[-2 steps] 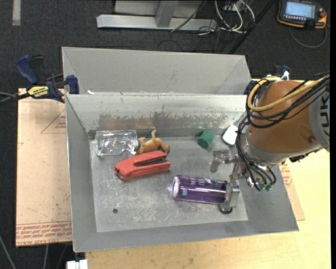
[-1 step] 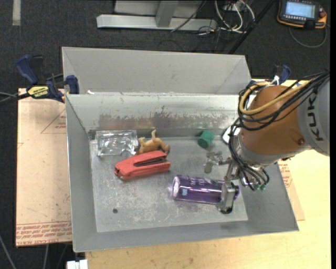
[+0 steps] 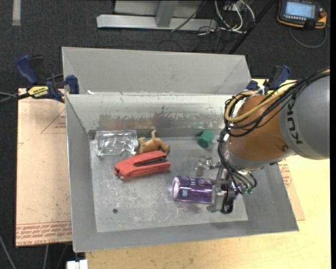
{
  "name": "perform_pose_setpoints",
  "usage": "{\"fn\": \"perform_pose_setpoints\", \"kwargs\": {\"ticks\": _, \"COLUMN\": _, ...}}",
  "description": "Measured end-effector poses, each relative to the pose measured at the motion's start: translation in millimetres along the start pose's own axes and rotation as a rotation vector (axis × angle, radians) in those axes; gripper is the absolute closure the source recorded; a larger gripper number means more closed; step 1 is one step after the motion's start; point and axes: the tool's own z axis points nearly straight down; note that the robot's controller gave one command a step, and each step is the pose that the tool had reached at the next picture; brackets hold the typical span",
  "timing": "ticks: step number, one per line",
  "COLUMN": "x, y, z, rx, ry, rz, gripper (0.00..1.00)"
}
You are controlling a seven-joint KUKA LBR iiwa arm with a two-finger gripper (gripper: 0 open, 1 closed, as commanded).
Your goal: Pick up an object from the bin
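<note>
Purple canister (image 3: 191, 190) lies on its side, front right of bin (image 3: 131, 210); gripper (image 3: 216, 189) sits at its right end. I cannot tell whether it's clenched. Red stapler (image 3: 143, 165) lies nearby, left.

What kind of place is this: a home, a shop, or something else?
Most likely a robotics lab. A KUKA arm reaches into a grey metal bin holding unrelated things such as a red stapler and a purple bottle. A control pendant and cables lie behind it.
</note>
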Motion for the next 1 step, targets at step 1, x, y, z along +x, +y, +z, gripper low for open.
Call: {"fn": "perform_pose_setpoints", "kwargs": {"ticks": 1, "x": -8.0, "y": 8.7, "z": 25.0, "rx": 0.000, "ry": -0.001, "rz": -0.038, "gripper": 0.00}}
